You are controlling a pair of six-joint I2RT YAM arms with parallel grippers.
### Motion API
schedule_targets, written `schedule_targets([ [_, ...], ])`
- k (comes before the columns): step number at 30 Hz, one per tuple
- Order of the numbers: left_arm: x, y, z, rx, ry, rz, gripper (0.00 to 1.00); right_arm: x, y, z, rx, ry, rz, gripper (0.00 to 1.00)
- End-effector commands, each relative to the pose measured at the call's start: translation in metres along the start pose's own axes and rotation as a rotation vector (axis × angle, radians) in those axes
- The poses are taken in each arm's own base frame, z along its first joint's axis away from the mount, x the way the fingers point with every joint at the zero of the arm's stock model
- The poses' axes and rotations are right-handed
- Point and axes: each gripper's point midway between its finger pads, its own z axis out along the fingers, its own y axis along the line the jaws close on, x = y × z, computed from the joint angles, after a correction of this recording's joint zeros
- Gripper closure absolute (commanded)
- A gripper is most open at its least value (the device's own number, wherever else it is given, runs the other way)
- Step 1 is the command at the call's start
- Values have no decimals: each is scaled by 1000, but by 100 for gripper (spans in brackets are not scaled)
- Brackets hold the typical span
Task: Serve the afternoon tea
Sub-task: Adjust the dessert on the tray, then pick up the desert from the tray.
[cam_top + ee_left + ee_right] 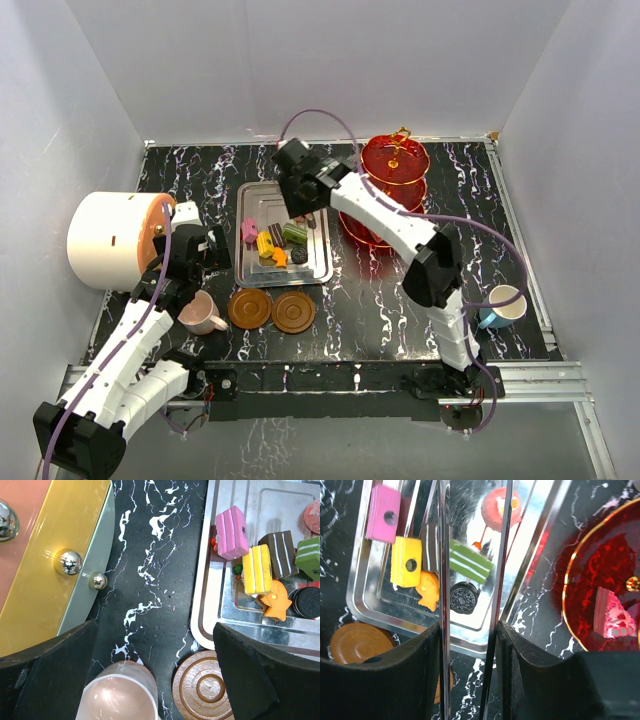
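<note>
Several small colourful sweets (275,245) lie on the silver tray (250,200). My right gripper (303,210) is over the tray, shut on silver tongs (444,580). Their two blades run up between my fingers (420,655), over the green sweet (470,565) and the dark round biscuit (464,597). The red three-tier stand (395,160) is just right of the tray, and a pale pink sweet (611,614) lies on its plate (600,565). My left gripper (152,645) is open above the pink cup (117,692) and a brown saucer (202,687). The second saucer (294,312) lies beside the first. The blue cup (503,305) stands at the right.
The big white drum with an orange face (105,240) lies at the left, close to my left arm; its round silver knobs show in the left wrist view. White walls enclose the black marbled table (370,300).
</note>
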Motion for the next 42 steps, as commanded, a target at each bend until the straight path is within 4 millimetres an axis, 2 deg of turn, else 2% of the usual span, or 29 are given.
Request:
schedule_targets([
  [1,0,2,0,-4,-3,-1,1,-23,-8,-27,-93,-68,157,59],
  [7,0,1,0,-2,-4,-2,1,-2,-16,-13,-78,30,182,59],
  [17,1,0,1,3,0,-1,1,5,-28,-4,-25,60,218,59],
  [21,1,0,0,4,-1,-1,1,13,-35,1,19,87,213,59],
  [32,1,-4,0,33,-2,5,1,34,-29,18,-14,149,213,58],
  [37,1,-7,0,46,-2,7,1,34,-28,21,-23,150,216,58],
  [42,2,-7,0,49,-1,11,1,21,-21,10,-76,108,239,57],
])
